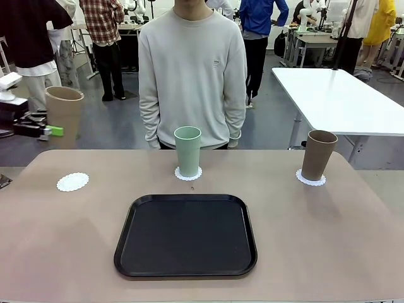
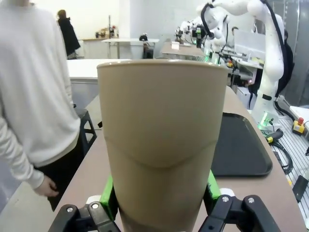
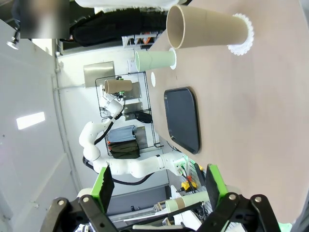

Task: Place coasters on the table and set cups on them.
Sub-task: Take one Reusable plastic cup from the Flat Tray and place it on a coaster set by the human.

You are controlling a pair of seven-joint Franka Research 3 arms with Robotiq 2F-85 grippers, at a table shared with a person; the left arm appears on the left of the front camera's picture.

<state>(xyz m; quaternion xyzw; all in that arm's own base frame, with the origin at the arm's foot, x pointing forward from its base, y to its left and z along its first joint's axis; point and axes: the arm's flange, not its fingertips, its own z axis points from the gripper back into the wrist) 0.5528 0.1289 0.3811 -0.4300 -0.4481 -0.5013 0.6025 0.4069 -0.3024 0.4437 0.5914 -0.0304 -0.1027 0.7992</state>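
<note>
My left gripper (image 1: 53, 130) is shut on a tan-brown cup (image 1: 63, 112), holding it upright in the air past the table's far left corner. In the left wrist view this cup (image 2: 161, 140) sits between the green pads (image 2: 109, 198). One coaster (image 1: 72, 182) lies bare at the far left of the table (image 1: 328, 240). The mint green cup (image 1: 187, 150) stands on the middle coaster (image 1: 188, 173). The other tan-brown cup (image 1: 319, 154) stands on the right coaster (image 1: 310, 179). My right gripper (image 3: 157, 188) is open, off the table, with that cup (image 3: 207, 29) far ahead of it.
A black rounded-square tray (image 1: 186, 235) lies in the middle of the near half of the table. A person in a pale sweatshirt (image 1: 192, 69) stands at the far edge behind the mint cup. A glossy white table (image 1: 341, 95) stands at the back right.
</note>
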